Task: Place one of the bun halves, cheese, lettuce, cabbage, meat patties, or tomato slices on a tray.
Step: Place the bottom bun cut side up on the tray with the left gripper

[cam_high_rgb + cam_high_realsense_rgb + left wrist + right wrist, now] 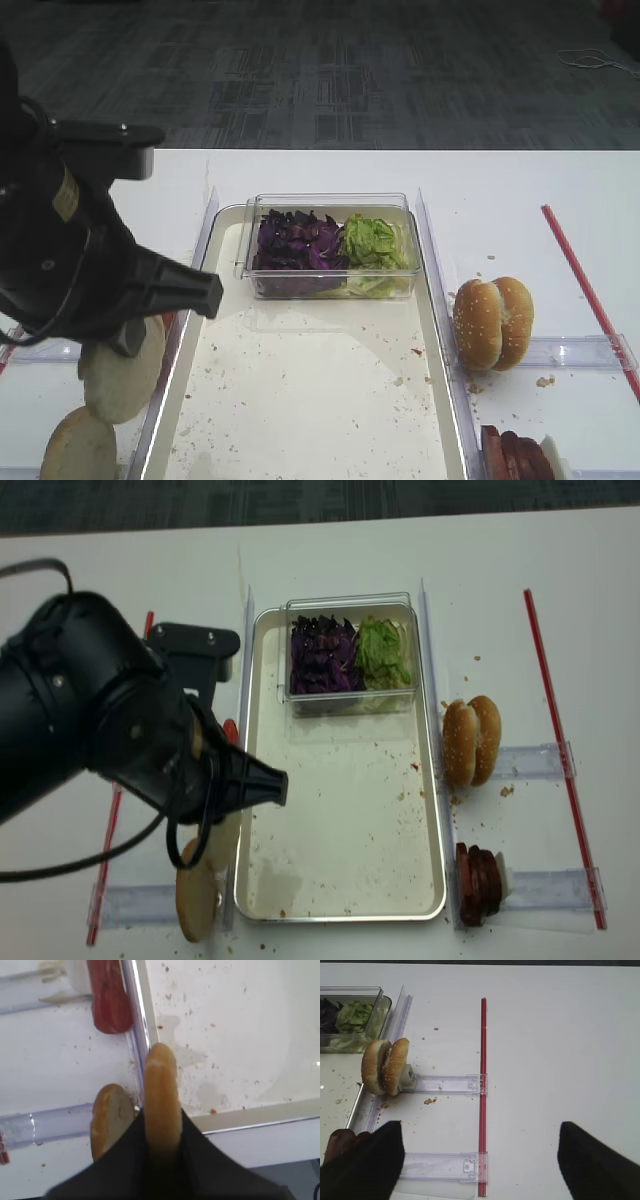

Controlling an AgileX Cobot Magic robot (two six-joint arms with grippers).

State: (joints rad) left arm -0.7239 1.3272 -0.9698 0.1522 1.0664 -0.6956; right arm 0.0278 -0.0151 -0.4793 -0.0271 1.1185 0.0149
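- Tray (pixel 300 400) sat mid-table in the first exterior high view, crumbs all over it; we saw a clear plastic box (pixel 330 205) at its far end w/ cabbage (pixel 295 242) on the left side and lettuce (pixel 372 242) on the right.
- Same view: left arm (pixel 70 260) filled the left side, over the tray's left rim. A plain bun half (pixel 122 370) hung under it, a 2nd plain bun half (pixel 78 448) lay nearer the front edge. Sesame buns (pixel 493 322) stood on edge right of the tray, meat patties (pixel 515 455) at bottom right.
- Right wrist view: we saw the right gripper (pixel 480 1160) w/ fingers wide apart, nothing between them, over bare table beside a red strip (pixel 483 1085). Sesame buns stood by the tray's rim; patties just showed at bottom left.
- Left wrist view: left gripper (pixel 161 1135) was clamped on the tan bun half, which stood on edge betw. the dark fingers (pixel 122 1160), right above the tray's left rim. The other bun half was just beside it on the table. A tomato slice (pixel 109 1000) lay farther along the rim, outside the tray.
- 2nd exterior high view: we saw the same layout from above; held bun under the left arm at the tray's left edge, not yet on the tray.
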